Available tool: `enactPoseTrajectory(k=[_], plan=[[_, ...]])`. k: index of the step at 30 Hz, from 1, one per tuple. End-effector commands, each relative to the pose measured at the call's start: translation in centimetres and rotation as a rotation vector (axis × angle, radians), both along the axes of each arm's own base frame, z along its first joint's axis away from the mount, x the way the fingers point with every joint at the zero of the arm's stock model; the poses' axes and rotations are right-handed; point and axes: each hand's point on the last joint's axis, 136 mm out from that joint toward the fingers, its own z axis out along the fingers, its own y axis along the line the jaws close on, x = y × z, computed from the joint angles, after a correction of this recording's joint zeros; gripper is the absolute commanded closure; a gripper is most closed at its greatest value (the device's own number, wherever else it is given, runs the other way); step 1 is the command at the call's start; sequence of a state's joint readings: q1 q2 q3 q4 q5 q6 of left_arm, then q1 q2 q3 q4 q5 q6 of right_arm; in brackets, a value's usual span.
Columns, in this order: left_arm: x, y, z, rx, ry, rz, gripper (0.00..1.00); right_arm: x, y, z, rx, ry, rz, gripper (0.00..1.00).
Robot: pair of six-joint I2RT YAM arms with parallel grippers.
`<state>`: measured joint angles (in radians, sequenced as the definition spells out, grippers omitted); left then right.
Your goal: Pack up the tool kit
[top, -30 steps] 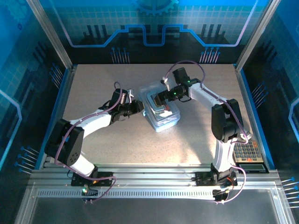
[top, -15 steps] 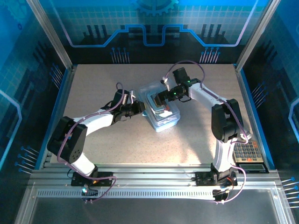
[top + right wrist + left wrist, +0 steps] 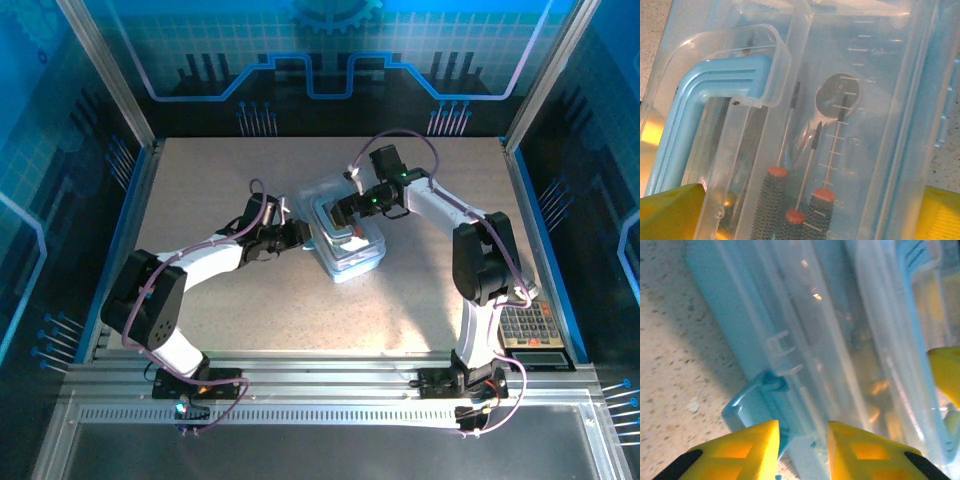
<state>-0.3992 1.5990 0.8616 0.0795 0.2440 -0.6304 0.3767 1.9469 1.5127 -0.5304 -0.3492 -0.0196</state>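
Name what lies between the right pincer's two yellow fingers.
In the right wrist view, the tool kit case spans the gap between the right pincer fingers: its clear lid with the blue handle, and red-and-black screwdrivers beneath.

Overhead camera plus two wrist cameras, all sharing the case (image 3: 350,262)
The top view looks down from above and behind the arm bases (image 3: 195,385), taking in the whole tabletop (image 3: 420,300). The left wrist view faces the case's side from very near; the right looks down through its lid (image 3: 855,75).
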Motion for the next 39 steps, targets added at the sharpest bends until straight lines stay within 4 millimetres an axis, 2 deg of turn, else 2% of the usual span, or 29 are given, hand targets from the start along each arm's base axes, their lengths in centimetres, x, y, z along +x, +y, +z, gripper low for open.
enactPoseTrajectory(k=[1, 6, 8, 14, 20, 26, 35, 39], plan=[[-0.5, 1.6, 1.3, 0.080, -0.013, 0.016, 0.64, -6.6, 0.0, -6.6, -0.060, 0.312, 0.084, 0.00], [-0.8, 2.6, 1.4, 0.108, -0.006, 0.031, 0.53, -6.6, 0.1, -6.5, -0.056, 0.312, 0.085, 0.00], [-0.9, 2.6, 1.0, 0.111, 0.009, 0.029, 0.52, -6.6, 0.1, -6.5, -0.056, 0.311, 0.084, 0.00], [-0.9, 1.9, -2.1, 0.106, 0.100, 0.011, 0.52, -6.6, 0.0, -6.5, -0.058, 0.310, 0.083, 0.00], [0.1, 1.0, -2.6, 0.063, 0.094, 0.008, 0.53, -6.6, 0.0, -6.5, -0.058, 0.311, 0.084, 0.00], [0.6, 0.7, -2.3, 0.043, 0.076, 0.014, 0.62, -6.7, 0.1, -6.7, -0.058, 0.318, 0.083, 0.00], [0.4, 0.9, -1.5, 0.042, 0.060, 0.014, 0.89, -6.6, 0.0, -6.7, -0.059, 0.315, 0.083, 0.00], [0.2, 1.2, -0.4, 0.053, 0.038, 0.017, 0.91, -6.6, 0.0, -6.8, -0.059, 0.316, 0.083, 0.00]])
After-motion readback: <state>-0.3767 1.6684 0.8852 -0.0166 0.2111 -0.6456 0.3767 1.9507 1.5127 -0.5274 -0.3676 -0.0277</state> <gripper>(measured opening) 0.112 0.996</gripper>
